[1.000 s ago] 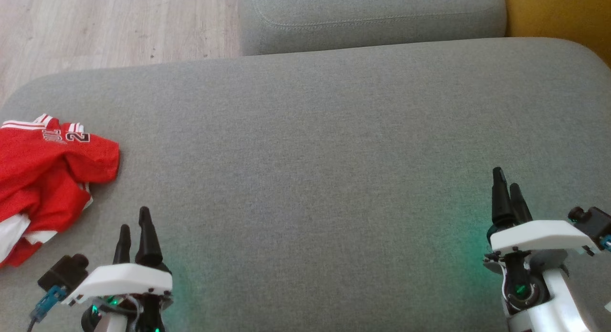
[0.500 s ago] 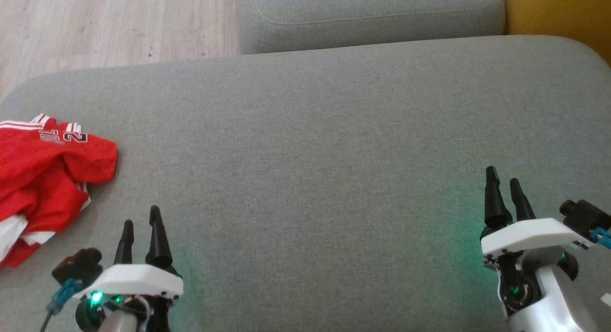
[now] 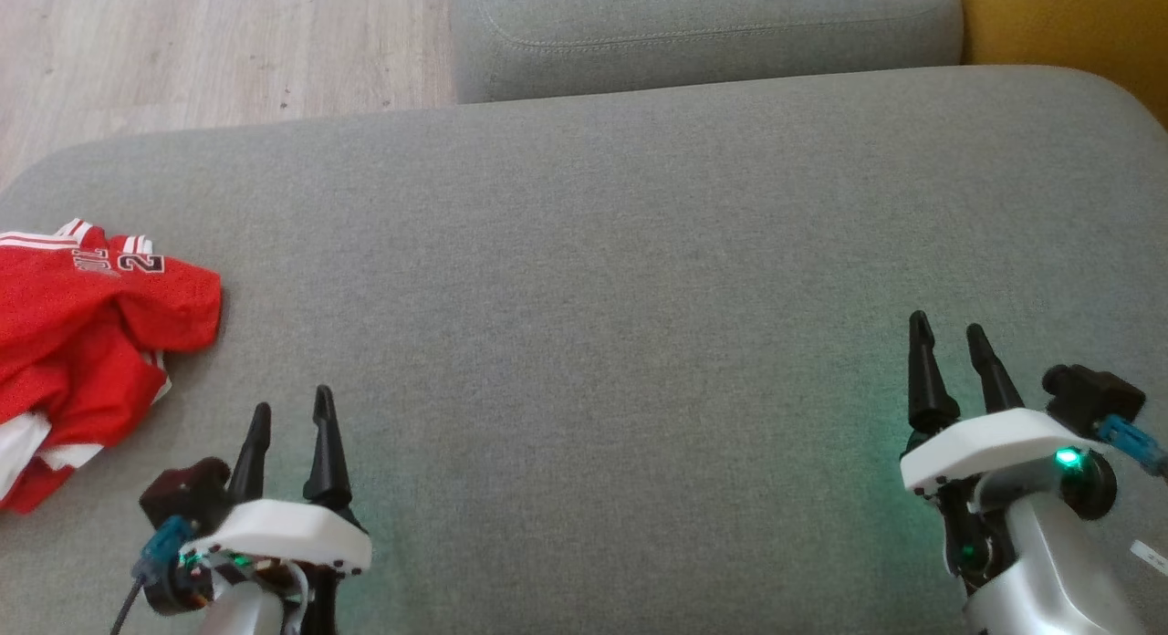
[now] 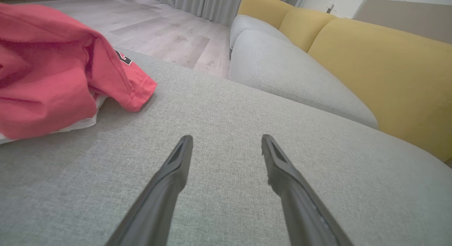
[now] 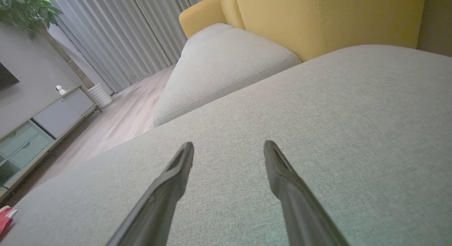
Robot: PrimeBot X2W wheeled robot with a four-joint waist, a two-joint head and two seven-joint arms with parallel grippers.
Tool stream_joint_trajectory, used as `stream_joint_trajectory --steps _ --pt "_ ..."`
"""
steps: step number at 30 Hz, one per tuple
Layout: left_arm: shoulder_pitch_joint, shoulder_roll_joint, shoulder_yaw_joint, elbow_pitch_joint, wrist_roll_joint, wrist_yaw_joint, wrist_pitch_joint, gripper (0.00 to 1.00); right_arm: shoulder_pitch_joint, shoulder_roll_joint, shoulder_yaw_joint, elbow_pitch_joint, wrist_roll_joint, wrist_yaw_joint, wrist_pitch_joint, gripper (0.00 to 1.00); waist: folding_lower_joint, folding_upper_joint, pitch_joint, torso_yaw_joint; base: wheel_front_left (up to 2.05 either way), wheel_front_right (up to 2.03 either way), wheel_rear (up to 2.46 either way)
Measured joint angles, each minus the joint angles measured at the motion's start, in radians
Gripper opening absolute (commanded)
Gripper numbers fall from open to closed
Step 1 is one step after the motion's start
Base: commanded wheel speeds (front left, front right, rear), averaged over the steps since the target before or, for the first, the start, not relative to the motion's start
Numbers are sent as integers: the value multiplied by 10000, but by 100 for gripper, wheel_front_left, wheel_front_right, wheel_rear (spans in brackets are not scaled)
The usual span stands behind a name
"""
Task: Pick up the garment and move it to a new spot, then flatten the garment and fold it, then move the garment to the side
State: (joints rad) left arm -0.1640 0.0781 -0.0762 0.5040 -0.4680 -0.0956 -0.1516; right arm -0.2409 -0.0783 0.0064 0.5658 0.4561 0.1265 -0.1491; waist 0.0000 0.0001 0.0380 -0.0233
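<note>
The garment (image 3: 82,343) is a crumpled red jersey with white trim and a dark number, lying at the left edge of the grey sofa cushion (image 3: 593,279). In the left wrist view the garment (image 4: 53,76) fills the upper left, ahead and to the left of the fingers. My left gripper (image 3: 290,407) hovers open over the cushion, a short way right of the garment, empty; its own view shows the left gripper (image 4: 226,138) with jaws spread. My right gripper (image 3: 947,325) is open and empty far to the right, with the right gripper (image 5: 227,144) above bare cushion.
A second grey cushion (image 3: 703,28) lies beyond the near one, with yellow backrests (image 3: 1068,33) at the right. Wooden floor (image 3: 210,42) shows past the cushion's far-left edge. A grey cabinet (image 5: 31,129) and curtains (image 5: 123,34) stand across the room.
Both grippers have turned about their wrists and drifted slightly: the left one moved right, the right one moved left. The garment lies as before. Both stay open.
</note>
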Motion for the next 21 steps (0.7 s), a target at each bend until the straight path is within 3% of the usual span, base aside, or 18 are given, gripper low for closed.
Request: stream_joint_trajectory --steps 21 --pt "-156 23 -61 374 2360 349 -616 100 -337 61 -48 606 -3028 0 -623 100 0 0 24 -90 0 0 0"
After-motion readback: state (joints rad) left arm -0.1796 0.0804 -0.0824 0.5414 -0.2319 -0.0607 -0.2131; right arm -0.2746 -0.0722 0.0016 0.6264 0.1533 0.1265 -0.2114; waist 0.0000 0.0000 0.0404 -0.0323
